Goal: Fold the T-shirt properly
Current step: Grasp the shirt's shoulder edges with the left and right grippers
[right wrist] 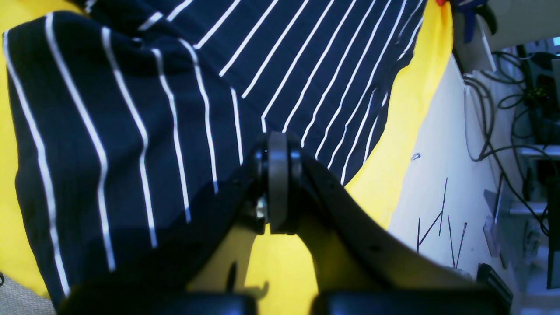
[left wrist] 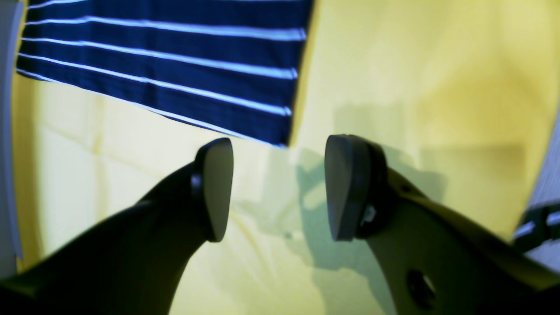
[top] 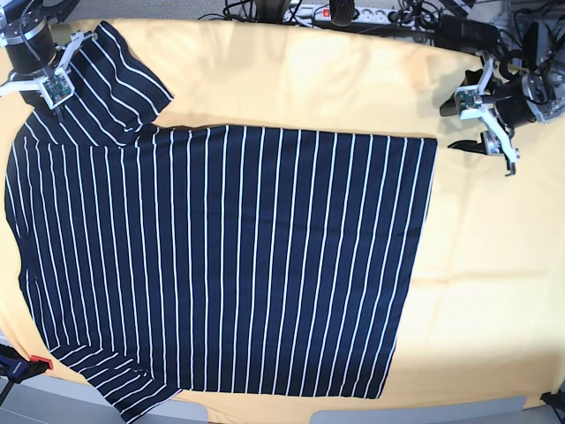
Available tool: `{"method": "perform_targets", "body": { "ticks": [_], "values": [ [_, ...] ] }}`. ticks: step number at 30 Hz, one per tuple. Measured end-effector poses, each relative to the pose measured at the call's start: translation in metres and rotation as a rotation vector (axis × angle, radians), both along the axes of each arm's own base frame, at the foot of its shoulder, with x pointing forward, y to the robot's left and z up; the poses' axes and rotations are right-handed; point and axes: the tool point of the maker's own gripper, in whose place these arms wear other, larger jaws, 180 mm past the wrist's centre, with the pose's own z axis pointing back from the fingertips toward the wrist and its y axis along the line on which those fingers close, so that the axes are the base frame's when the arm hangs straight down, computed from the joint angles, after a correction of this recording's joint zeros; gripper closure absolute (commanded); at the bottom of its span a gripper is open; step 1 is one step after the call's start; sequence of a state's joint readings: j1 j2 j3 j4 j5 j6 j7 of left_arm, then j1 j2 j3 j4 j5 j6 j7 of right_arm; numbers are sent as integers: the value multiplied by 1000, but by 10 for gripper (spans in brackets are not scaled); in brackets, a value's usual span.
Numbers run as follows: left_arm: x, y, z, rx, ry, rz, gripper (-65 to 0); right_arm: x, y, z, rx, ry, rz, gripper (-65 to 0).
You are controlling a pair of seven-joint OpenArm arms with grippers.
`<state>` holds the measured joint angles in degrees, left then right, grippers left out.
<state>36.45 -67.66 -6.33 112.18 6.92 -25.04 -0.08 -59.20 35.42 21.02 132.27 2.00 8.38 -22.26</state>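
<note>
The T-shirt [top: 229, 265], dark navy with thin white stripes, lies spread flat on the yellow cover, its hem toward the right of the base view. My left gripper [top: 487, 150] hovers just beyond the hem's far corner. In the left wrist view the left gripper [left wrist: 280, 175] is open with nothing between its pads, and the T-shirt [left wrist: 166, 65] corner lies just ahead of the fingertips. My right gripper [top: 57, 102] is at the far left by the folded-over sleeve. The right wrist view shows the right gripper [right wrist: 278, 175] shut, holding nothing, its tips well above the T-shirt [right wrist: 131, 131].
A yellow cloth [top: 494, 265] covers the table. A power strip and cables [top: 353, 13] run along the back edge. A red clamp [top: 18, 362] sits at the front left corner. More cables [right wrist: 503, 109] hang beyond the table's white edge [right wrist: 437, 153].
</note>
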Motion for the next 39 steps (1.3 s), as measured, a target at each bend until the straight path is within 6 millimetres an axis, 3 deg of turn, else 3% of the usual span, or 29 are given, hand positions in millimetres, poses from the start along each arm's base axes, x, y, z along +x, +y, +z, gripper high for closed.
{"method": "perform_targets", "body": {
  "ticks": [6, 10, 22, 24, 26, 27, 30, 31, 35, 39],
  "values": [
    [16, 0, -20, 38, -6, -35, -343, -1, 0, -1, -1, 3, -2, 0],
    [15, -3, -36, 44, 24, -58, -343, -1, 0, -1, 0, 4, -3, 0],
    [52, -36, -45, -5, -63, -97, -337, -1, 0, -1, 1, 4, -5, 0],
    [55, -39, -44, -3, -68, -102, -245, -1, 0, -1, 0, 3, -4, 0],
    [56, -40, -46, 2, -68, -103, -55, -2, 2, -3, 2, 17, 10, 0],
    [56, -40, -46, 6, -69, -104, 0, -3, 4, -5, 3, 30, 23, -63],
    [56, -39, -47, 9, -68, -101, 0, -4, 3, -5, -23, 36, 39, -297],
    [56, -39, -47, 11, -67, -100, 0, -4, 2, -5, -39, 33, 40, -346],
    [57, -38, -47, 16, -66, -95, 0, -6, -12, -17, -62, 67, 27, -364],
    [57, -36, -47, 21, -66, -94, 0, -15, -34, -50, -62, 187, 15, -364]
  ]
}}
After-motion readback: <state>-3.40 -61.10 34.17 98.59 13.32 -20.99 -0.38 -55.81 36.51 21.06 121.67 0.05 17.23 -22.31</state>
